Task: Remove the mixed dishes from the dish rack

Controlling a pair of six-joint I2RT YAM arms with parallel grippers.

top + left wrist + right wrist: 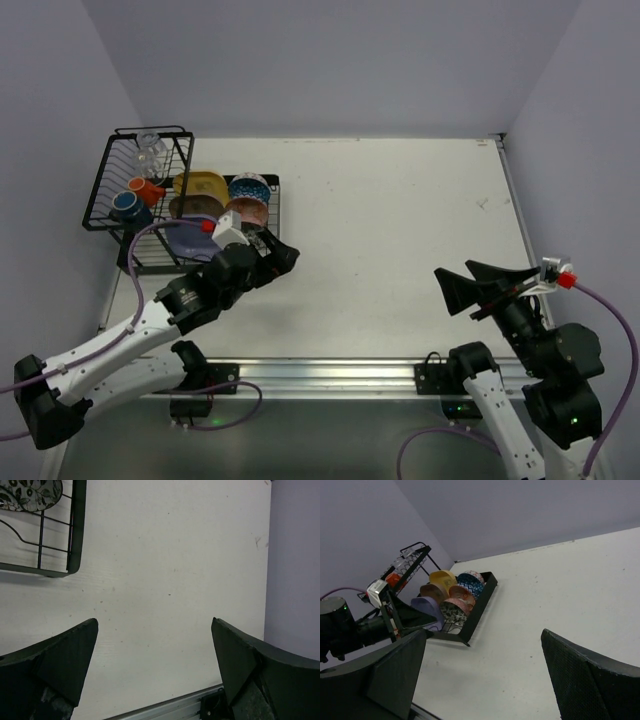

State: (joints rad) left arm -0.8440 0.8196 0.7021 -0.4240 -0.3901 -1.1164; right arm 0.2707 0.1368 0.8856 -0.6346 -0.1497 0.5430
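The black wire dish rack (268,205) stands at the table's far left. Its raised basket (104,190) holds a clear glass (150,152), an orange mug (147,190) and a dark mug (128,207). Its flat tray holds a yellow plate (203,184), a tan plate (195,207), a lavender plate (185,238), a blue-white bowl (250,187) and a reddish bowl (247,211). A speckled bowl (30,492) sits at the tray's near corner (75,540). My left gripper (275,258) is open and empty just beside that corner. My right gripper (480,285) is open and empty at the near right.
The white table (400,220) stretches right of the rack. Grey walls close it in behind and on both sides. A metal rail (330,372) runs along the near edge. In the right wrist view the rack (479,602) and my left arm (350,627) show at far left.
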